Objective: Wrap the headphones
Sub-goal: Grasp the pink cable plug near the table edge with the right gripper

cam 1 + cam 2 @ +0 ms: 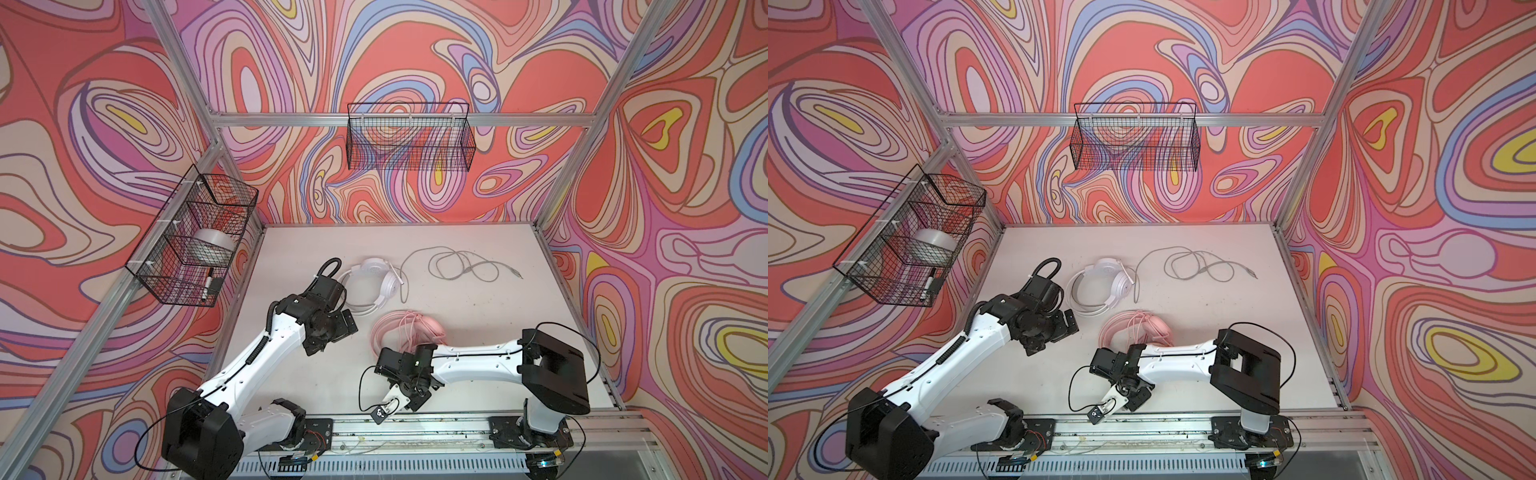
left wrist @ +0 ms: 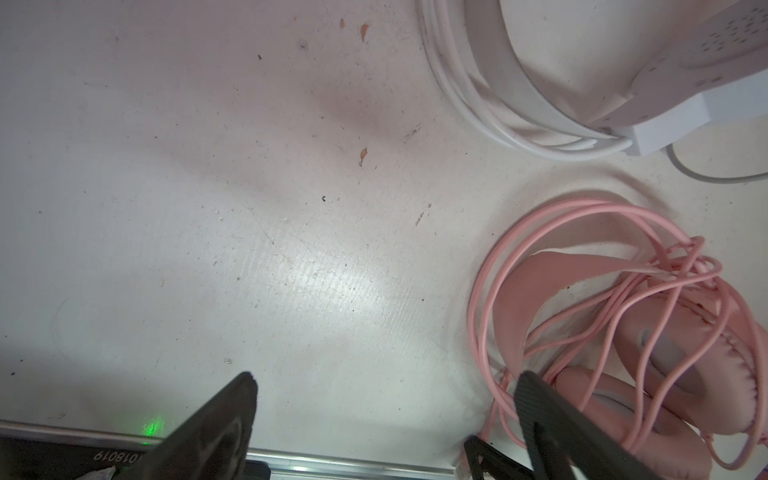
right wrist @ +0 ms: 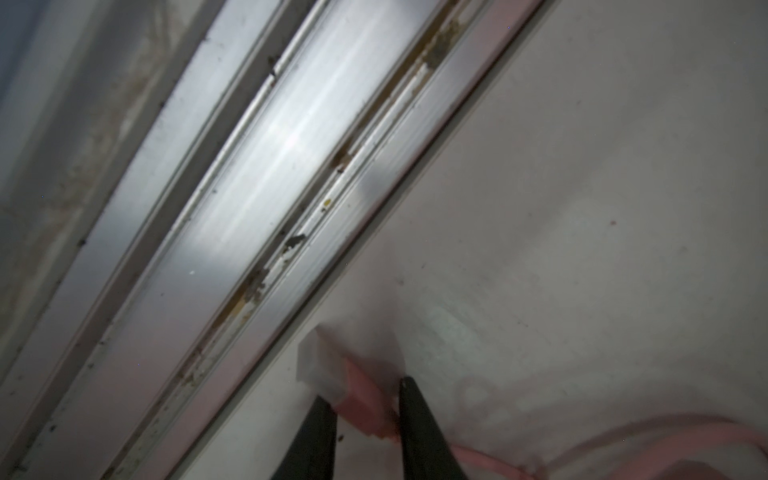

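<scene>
Right gripper (image 3: 362, 390) pinches the pink plug (image 3: 374, 411); pink headset (image 1: 428, 328) lies just beyond, farther back; left gripper (image 2: 386, 376) gapes wide, empty.

1. The white headphones (image 1: 371, 279) lie flat, farther back. Their grey-white cable (image 1: 471, 269) lies beside them in loose loops, not wrapped.
2. The pink headphones (image 1: 430, 329) lie nearer the front, close to the white ones. Their pink cable (image 2: 681, 259) is looped around them in a messy tangle. Its plug (image 3: 365, 405) sticks out toward the front.
</scene>
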### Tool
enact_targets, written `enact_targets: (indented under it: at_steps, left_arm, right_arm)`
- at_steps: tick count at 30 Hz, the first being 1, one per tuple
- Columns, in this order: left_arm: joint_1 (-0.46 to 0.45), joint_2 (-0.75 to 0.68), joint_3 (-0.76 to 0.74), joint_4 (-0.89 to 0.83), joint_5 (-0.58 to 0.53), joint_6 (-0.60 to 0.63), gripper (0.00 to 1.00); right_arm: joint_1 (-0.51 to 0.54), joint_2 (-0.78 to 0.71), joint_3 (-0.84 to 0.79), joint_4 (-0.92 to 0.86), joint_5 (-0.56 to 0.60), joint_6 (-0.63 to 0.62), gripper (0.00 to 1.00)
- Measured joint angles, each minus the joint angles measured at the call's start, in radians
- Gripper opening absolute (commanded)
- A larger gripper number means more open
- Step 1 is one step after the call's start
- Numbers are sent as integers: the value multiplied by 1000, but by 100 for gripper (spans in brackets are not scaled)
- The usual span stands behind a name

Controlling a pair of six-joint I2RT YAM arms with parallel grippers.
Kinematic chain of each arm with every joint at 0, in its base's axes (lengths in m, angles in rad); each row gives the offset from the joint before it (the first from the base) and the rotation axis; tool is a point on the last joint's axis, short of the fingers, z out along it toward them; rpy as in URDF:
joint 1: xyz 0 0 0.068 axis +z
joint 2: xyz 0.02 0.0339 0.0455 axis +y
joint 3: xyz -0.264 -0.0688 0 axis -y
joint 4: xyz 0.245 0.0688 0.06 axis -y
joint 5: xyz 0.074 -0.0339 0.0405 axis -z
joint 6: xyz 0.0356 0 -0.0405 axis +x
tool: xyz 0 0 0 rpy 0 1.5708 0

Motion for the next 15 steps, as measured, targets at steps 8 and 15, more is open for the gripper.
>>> enact_targets:
  at_steps: [8,15]
  left_arm:
    - [0,12,-17,48,61,17,98]
    - [0,16,-34,103,127,40,94]
  right_arm:
    - [0,-27,-45,69,-32,67,3]
    - [0,-145,-152,157,-60,196,0]
